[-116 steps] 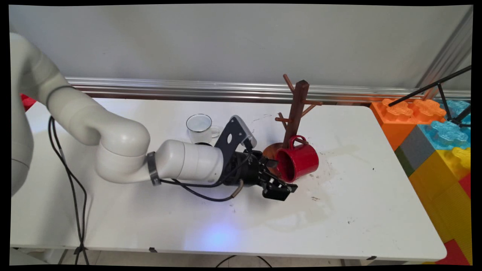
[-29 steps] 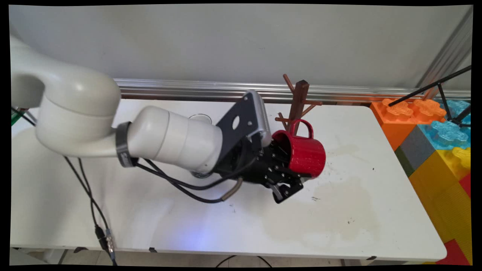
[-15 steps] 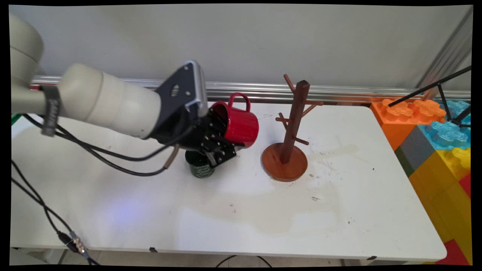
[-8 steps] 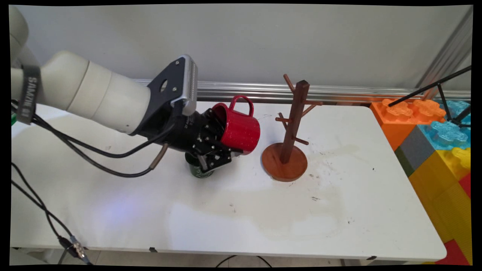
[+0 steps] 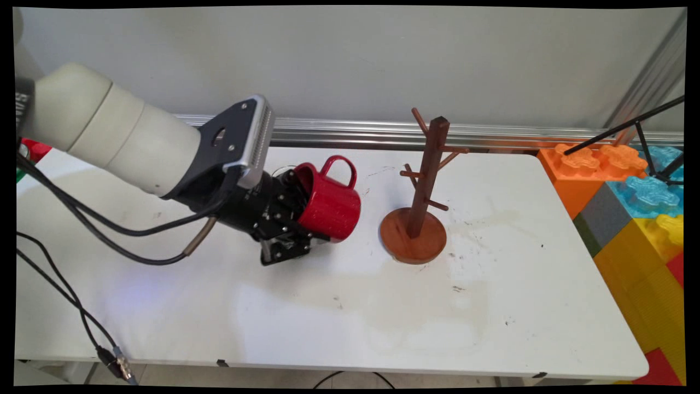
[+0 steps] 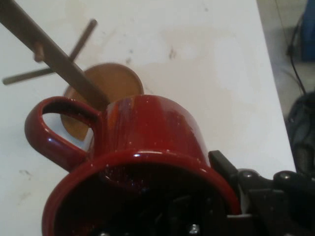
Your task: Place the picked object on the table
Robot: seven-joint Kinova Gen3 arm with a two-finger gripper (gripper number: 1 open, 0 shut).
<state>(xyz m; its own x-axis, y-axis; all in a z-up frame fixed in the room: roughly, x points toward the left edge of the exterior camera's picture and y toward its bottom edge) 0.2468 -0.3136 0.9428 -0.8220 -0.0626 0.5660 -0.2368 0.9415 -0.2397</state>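
My gripper (image 5: 306,227) is shut on the red mug (image 5: 328,202), one finger inside its mouth and one outside on the wall. The mug lies on its side in the air above the table, handle up, bottom pointing right. In the hand view the red mug (image 6: 142,162) fills the lower picture, its handle to the left, with the gripper (image 6: 224,204) clamped on the rim. The wooden mug tree (image 5: 424,180) stands on its round base just right of the mug; its pegs are bare. In the hand view the mug tree (image 6: 59,69) shows beyond the mug.
The white table (image 5: 492,306) carries faint stains at the middle. Big coloured toy blocks (image 5: 629,202) stand past the table's right edge. Black cables (image 5: 71,273) hang from the arm at the left. A metal rail (image 5: 355,134) runs along the back wall.
The mug came off the tree's lower peg in my gripper and travelled left. In the last half second hand and mug sank lower and slightly left, now hiding the dark green cup behind them.
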